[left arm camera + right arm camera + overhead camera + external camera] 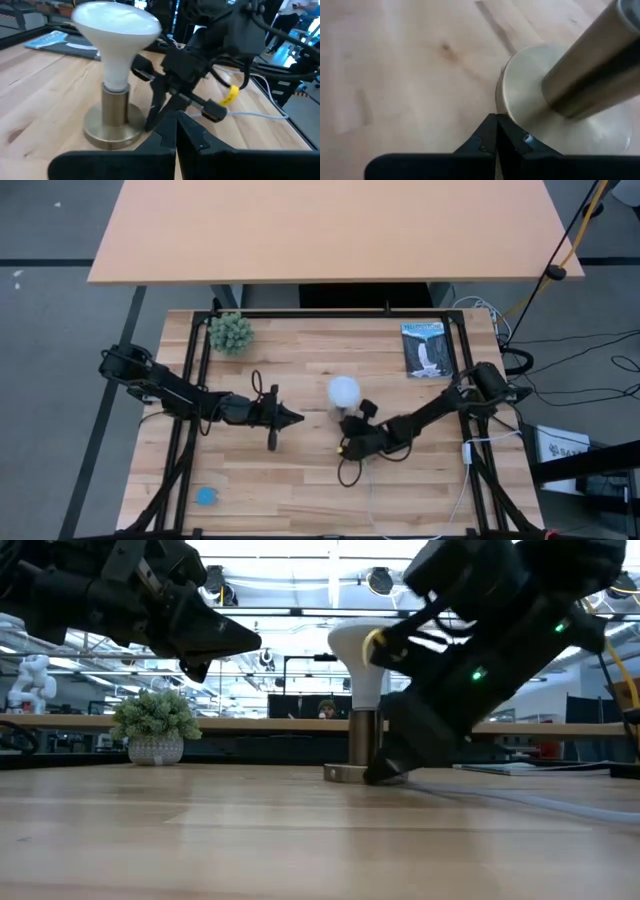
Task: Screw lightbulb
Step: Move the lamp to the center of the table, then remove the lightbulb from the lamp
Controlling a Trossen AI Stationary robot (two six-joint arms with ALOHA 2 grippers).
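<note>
The white lightbulb stands upright with its neck in a brass socket tube on a round brass base disc; it also shows in the low view. My right gripper is shut, low at the disc's near-right side. My left gripper is shut and empty. It hangs above the table to the left of the bulb, pointing at it, and shows in the low view. My right gripper sets its shut fingertips against the rim of the brass base disc, at table level. The fingers slant down from the table's right and near side. The disc lies flat on the table and the bulb stands upright on it.
A small potted plant stands at the far left and a booklet lies at the far right. A small blue thing lies near the front left. A white cord runs along the table's right side.
</note>
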